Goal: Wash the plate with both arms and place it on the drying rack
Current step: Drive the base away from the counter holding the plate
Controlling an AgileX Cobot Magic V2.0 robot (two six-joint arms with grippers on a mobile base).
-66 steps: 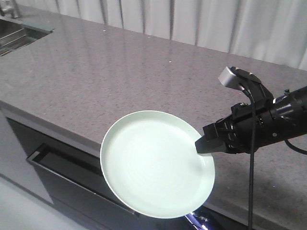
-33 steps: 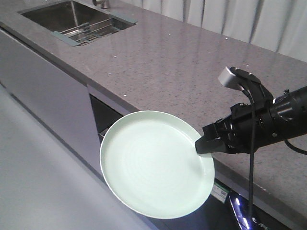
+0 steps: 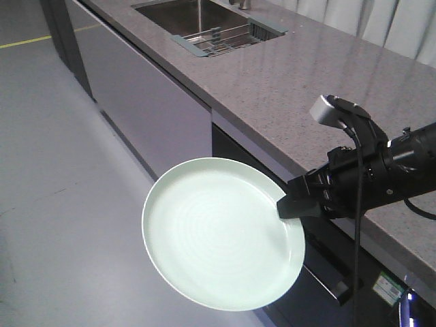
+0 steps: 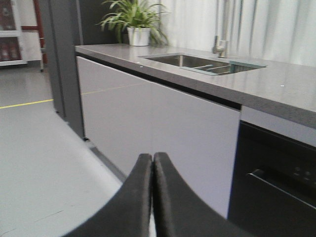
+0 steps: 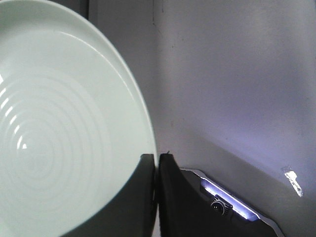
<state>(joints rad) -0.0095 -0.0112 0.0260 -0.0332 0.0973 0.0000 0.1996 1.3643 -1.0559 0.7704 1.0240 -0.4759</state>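
The pale mint-green plate [image 3: 218,235] hangs in the air in front of the counter, its face tilted toward the front camera. My right gripper [image 3: 287,204] is shut on its right rim, one finger on each side. In the right wrist view the plate [image 5: 59,123] fills the left half, with the right gripper [image 5: 157,159] clamped on its edge. The left gripper [image 4: 152,158] is shut on nothing and faces the cabinet fronts. The drying rack [image 3: 219,37] of steel rods lies across the sink at the far end of the counter.
A grey stone counter [image 3: 320,75] runs along the right, with a steel sink [image 3: 187,13] and a faucet [image 4: 219,44]. Pale cabinet fronts [image 4: 163,128] and a dark appliance front [image 4: 276,182] stand below. A potted plant [image 4: 137,22] sits at the counter's end. Grey floor [image 3: 68,170] lies to the left.
The whole scene has slid across the front view: counter and sink moved right, and floor and cabinet fronts now show. The plate and right gripper keep the same place in the frame.
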